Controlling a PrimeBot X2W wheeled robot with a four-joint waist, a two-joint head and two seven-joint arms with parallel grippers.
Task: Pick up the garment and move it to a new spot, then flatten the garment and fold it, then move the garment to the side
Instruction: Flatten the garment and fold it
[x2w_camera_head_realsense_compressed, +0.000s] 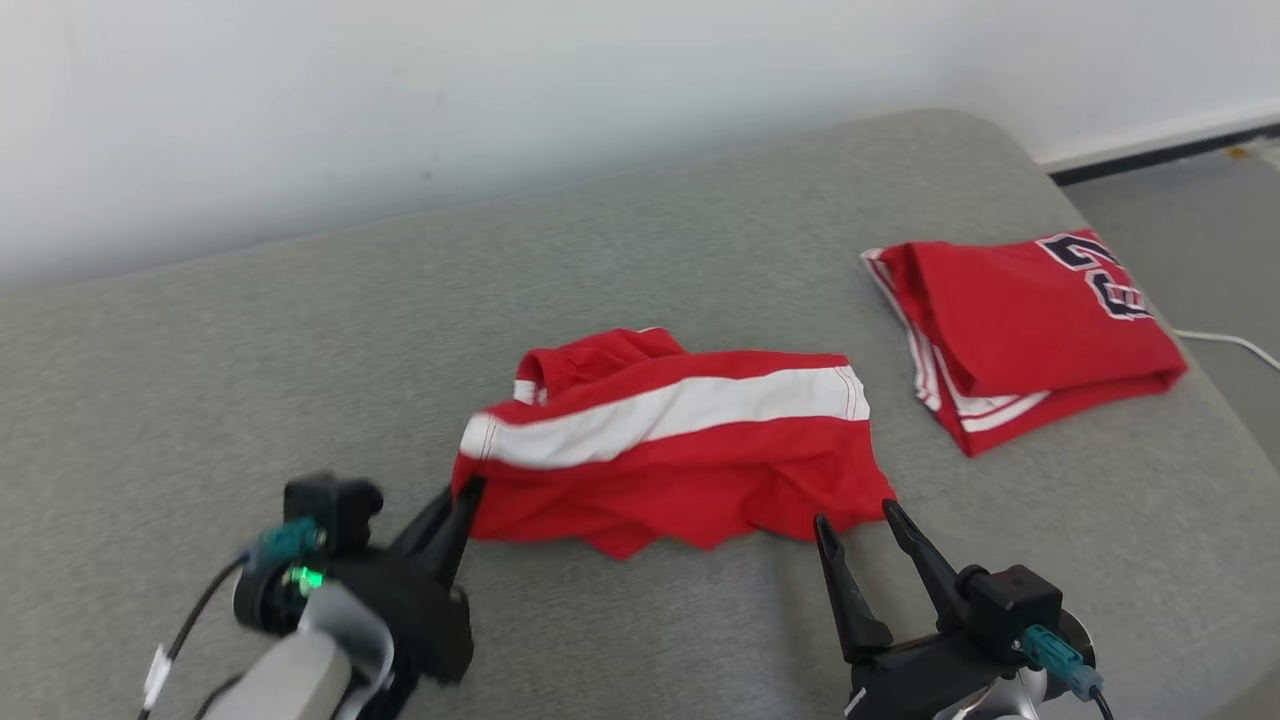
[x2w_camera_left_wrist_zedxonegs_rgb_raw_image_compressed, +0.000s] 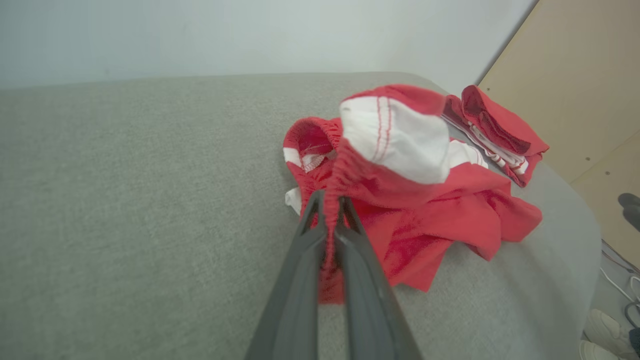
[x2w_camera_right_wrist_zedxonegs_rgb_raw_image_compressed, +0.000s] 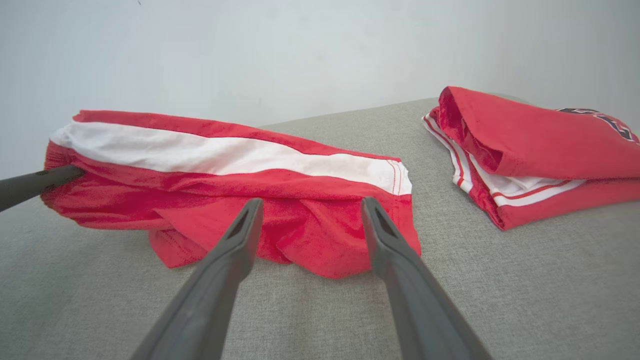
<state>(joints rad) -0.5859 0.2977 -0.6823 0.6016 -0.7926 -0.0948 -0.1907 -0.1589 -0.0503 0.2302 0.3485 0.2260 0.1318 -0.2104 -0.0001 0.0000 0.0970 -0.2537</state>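
Observation:
The garment (x2w_camera_head_realsense_compressed: 680, 450) is a pair of red shorts with a broad white stripe, lying crumpled in the middle of the grey cushion. My left gripper (x2w_camera_head_realsense_compressed: 468, 492) is shut on its near-left edge; in the left wrist view a red fold of the garment (x2w_camera_left_wrist_zedxonegs_rgb_raw_image_compressed: 400, 150) is pinched between the fingers (x2w_camera_left_wrist_zedxonegs_rgb_raw_image_compressed: 305, 240) and lifted slightly. My right gripper (x2w_camera_head_realsense_compressed: 855, 520) stands open just in front of the garment's near-right corner. In the right wrist view the garment (x2w_camera_right_wrist_zedxonegs_rgb_raw_image_compressed: 225, 185) lies beyond the spread right gripper (x2w_camera_right_wrist_zedxonegs_rgb_raw_image_compressed: 310, 205), nothing between the fingers.
A folded red jersey (x2w_camera_head_realsense_compressed: 1020, 330) with dark lettering lies at the right of the grey cushion (x2w_camera_head_realsense_compressed: 250, 380). A pale wall runs behind. The floor and a white cable (x2w_camera_head_realsense_compressed: 1230, 345) lie past the cushion's right edge. A wooden panel (x2w_camera_left_wrist_zedxonegs_rgb_raw_image_compressed: 575, 90) stands beyond.

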